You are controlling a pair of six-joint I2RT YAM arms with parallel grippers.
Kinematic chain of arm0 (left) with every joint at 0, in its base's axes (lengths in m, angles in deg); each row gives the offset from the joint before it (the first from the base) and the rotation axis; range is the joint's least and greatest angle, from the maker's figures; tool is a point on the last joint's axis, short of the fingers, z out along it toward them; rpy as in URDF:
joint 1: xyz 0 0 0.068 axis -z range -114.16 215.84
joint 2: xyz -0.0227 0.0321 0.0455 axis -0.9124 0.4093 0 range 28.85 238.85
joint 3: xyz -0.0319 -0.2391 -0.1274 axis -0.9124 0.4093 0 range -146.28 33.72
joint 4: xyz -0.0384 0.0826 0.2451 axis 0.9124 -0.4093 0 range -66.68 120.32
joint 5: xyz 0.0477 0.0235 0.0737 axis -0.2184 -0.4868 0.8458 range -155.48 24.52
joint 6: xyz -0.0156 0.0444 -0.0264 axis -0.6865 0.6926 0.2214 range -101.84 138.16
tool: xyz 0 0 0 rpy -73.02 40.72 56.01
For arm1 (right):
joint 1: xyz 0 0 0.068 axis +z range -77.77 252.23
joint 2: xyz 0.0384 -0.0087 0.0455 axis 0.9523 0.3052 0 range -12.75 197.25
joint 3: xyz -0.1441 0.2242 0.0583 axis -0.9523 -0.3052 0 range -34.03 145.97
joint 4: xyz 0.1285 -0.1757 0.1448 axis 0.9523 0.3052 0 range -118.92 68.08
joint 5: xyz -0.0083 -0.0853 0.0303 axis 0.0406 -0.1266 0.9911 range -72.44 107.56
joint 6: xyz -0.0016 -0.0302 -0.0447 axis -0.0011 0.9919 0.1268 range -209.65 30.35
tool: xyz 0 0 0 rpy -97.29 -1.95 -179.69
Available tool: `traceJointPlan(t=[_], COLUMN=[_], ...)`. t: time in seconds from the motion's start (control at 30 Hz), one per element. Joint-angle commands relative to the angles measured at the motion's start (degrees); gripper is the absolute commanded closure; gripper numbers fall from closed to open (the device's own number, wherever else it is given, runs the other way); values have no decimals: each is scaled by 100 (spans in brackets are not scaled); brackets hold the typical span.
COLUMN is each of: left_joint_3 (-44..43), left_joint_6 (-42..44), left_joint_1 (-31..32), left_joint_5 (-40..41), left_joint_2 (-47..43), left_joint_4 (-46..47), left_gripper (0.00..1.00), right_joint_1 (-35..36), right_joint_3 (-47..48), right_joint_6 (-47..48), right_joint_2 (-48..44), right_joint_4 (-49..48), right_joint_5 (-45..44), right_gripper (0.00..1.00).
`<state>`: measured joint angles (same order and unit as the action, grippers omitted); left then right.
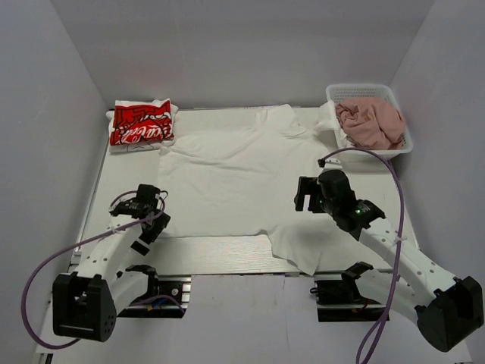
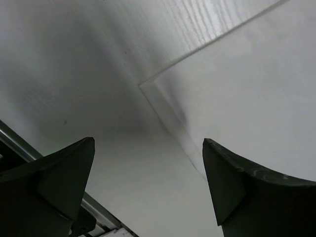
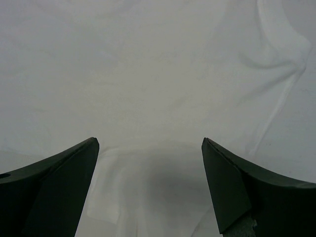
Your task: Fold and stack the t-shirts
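Note:
A large white t-shirt (image 1: 235, 174) lies spread flat across the middle of the table; no print shows. My left gripper (image 1: 154, 220) is open and empty, just off the shirt's near left corner (image 2: 148, 86). My right gripper (image 1: 305, 199) is open and empty above the shirt's right side; the cloth (image 3: 148, 74) fills the right wrist view. A folded white shirt with red script print (image 1: 142, 123) lies at the far left. A dusty-pink shirt (image 1: 371, 123) lies crumpled in the basket.
A white plastic mesh basket (image 1: 405, 144) stands at the far right corner. Grey walls close in the table on the left, back and right. The shirt's near right sleeve (image 1: 303, 250) hangs toward the table's front edge.

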<state>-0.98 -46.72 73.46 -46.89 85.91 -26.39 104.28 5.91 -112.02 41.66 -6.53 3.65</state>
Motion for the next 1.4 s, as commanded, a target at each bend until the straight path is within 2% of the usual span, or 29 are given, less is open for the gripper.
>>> traceJointPlan(t=[0.0, 0.13, 0.27, 0.37, 0.4, 0.47, 0.5, 0.6, 0.73, 1.0, 1.17, 1.23, 1.27, 1.3, 1.37], left_joint_3=[183, 244, 306, 446, 446, 508, 569, 569, 569, 569, 569, 569, 517, 517, 517], left_joint_6=[-455, -455, -508, -569, -569, -569, -569, -569, -569, -402, -350, -350, -350, -350, -297], left_joint_1=[-6, -59, -119, -172, -173, -173, -225, -226, -226, -226, -226, -226, -226, -226, -226], left_joint_5=[198, 198, 373, 426, 357, 268, 268, 268, 268, 163, 110, 110, 40, 40, -13], left_joint_2=[296, 666, 973, 1141, 1228, 1281, 1334, 1334, 1334, 1282, 1229, 1229, 1229, 1229, 1229], left_joint_4=[431, 1029, 1083, 1266, 1328, 1451, 1452, 1452, 1505, 1566, 1566, 1566, 1514, 1514, 1514], left_gripper=[0, 0, 0, 8, 20, 34, 49, 76, 100, 100, 100, 100, 100, 100, 100], right_joint_1=[29, 55, 169, 292, 319, 477, 521, 723, 1109, 2032, 2358, 2402, 2393, 2419, 2429], right_joint_3=[-135, -232, -382, -461, -487, -531, -531, -470, -443, -593, -742, -742, -751, -742, -734], right_joint_6=[-180, -180, -198, -206, -232, -355, -382, -514, -741, -1454, -1726, -1797, -1971, -2034, -2183], right_joint_2=[-203, -168, -124, -141, -150, -168, -185, -28, 332, 834, 1334, 1545, 1633, 1669, 1757], right_joint_4=[230, 485, 670, 749, 766, 871, 907, 1188, 1373, 1689, 1426, 1347, 1364, 1443, 1505], right_joint_5=[-77, 3, 73, 362, 406, 433, 424, 310, 537, 732, 583, 434, 364, 293, 100], right_gripper=[10, 10, 10, 10, 10, 10, 10, 10, 10, 10, 10, 17, 24, 46, 63])
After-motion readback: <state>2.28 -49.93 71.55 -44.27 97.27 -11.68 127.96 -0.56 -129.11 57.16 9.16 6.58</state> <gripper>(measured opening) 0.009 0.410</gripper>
